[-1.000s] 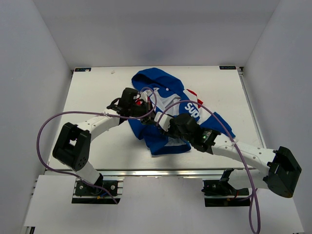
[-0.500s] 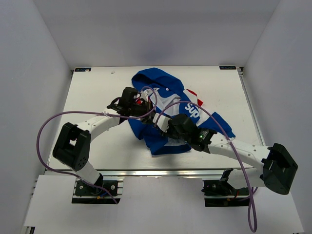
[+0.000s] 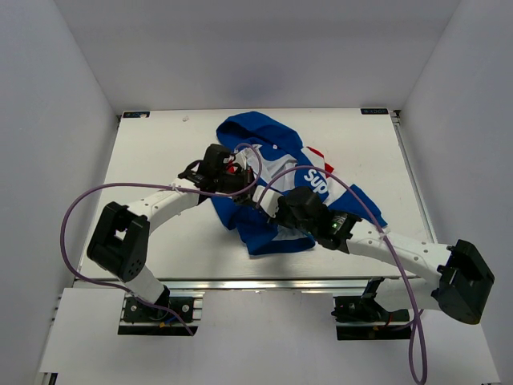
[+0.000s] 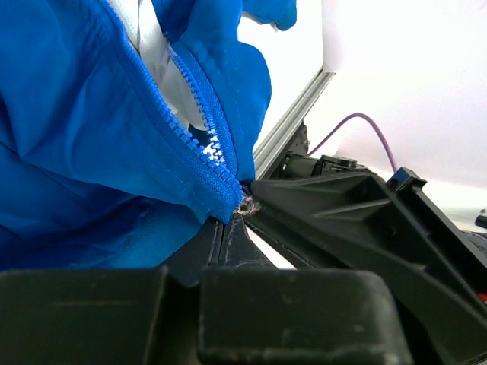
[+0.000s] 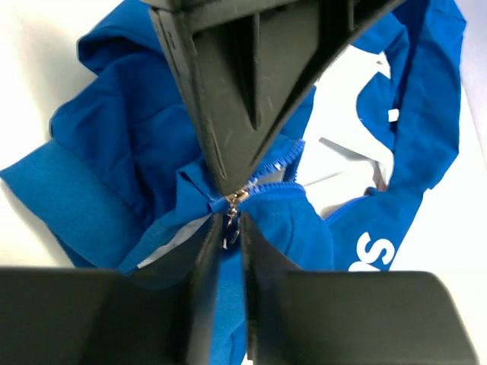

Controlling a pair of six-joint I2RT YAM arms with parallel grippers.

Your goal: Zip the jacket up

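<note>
From above, the small royal-blue hooded fabric jacket (image 3: pixel 258 134) lies crumpled on the white bench (image 3: pixel 160 152), around the middle of the frame and a little toward the far edge. White chest lettering (image 3: pixel 317 184) shows at its right. The left tool (image 3: pixel 247 191) and the right tool (image 3: pixel 264 200) meet over its open front, but this view does not show how their fingers stand.

In the left wrist view, the left tool (image 4: pixel 227 228) is pinched together on the jacket (image 4: pixel 91 137) at the bottom end of the blue zipper teeth (image 4: pixel 183 129). The right tool (image 4: pixel 274 199) enters from the right.

In the right wrist view, the right tool (image 5: pixel 227 251) is closing around the small metal zipper pull (image 5: pixel 229 228) at frame centre. The left tool (image 5: pixel 228 171) points down from the top edge and touches the fabric just above the pull.
</note>
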